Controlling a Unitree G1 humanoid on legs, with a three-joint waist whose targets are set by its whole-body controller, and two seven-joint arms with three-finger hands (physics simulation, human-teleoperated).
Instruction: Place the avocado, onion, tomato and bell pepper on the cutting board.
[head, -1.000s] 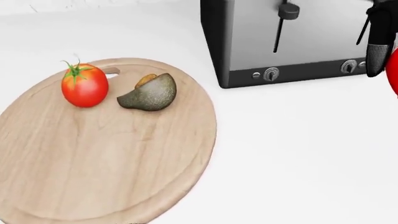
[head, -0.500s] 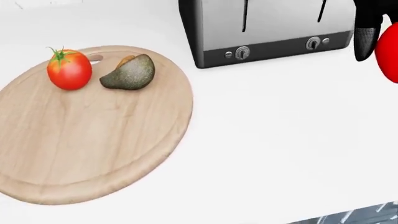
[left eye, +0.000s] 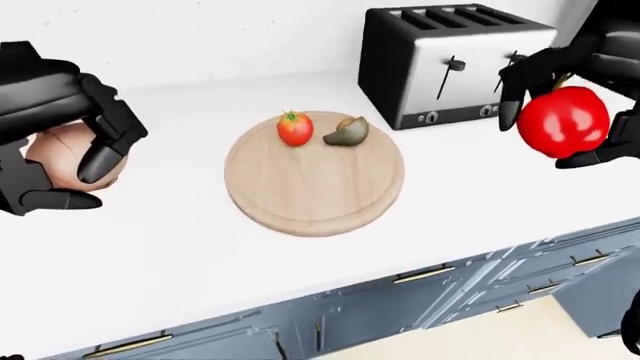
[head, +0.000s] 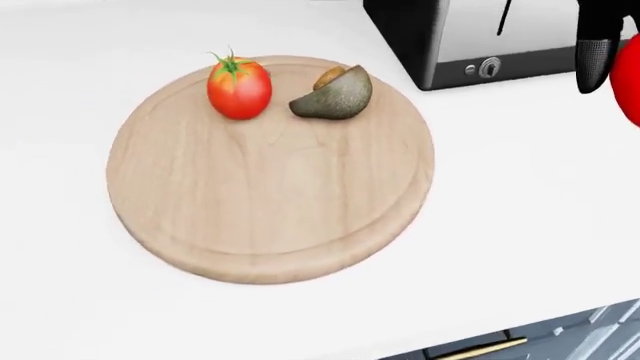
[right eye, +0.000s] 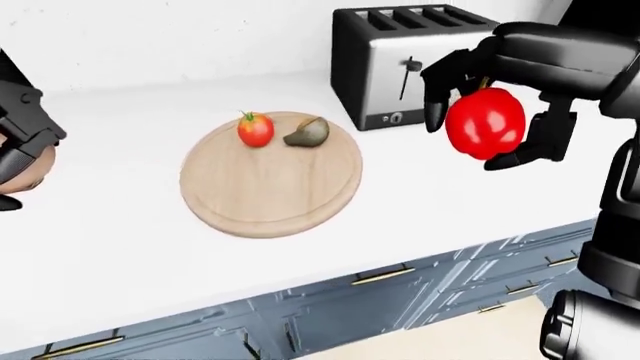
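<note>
A round wooden cutting board (head: 270, 202) lies on the white counter. On its upper part sit a red tomato (head: 239, 88) and, to its right, a halved avocado (head: 334, 94). My right hand (right eye: 490, 124) is shut on a red bell pepper (right eye: 485, 122), held in the air right of the board, near the toaster. At the left edge of the left-eye view my left hand (left eye: 65, 161) is shut on a pale brown onion (left eye: 62, 154), held above the counter left of the board.
A steel and black toaster (left eye: 450, 64) stands on the counter (left eye: 180, 240) above and right of the board. Blue-grey drawers with brass handles (left eye: 425, 274) run below the counter edge. A white wall rises behind.
The whole head view has shifted, so the camera moved: the board, tomato and avocado now sit further right and higher, and the toaster has slid to the top right corner.
</note>
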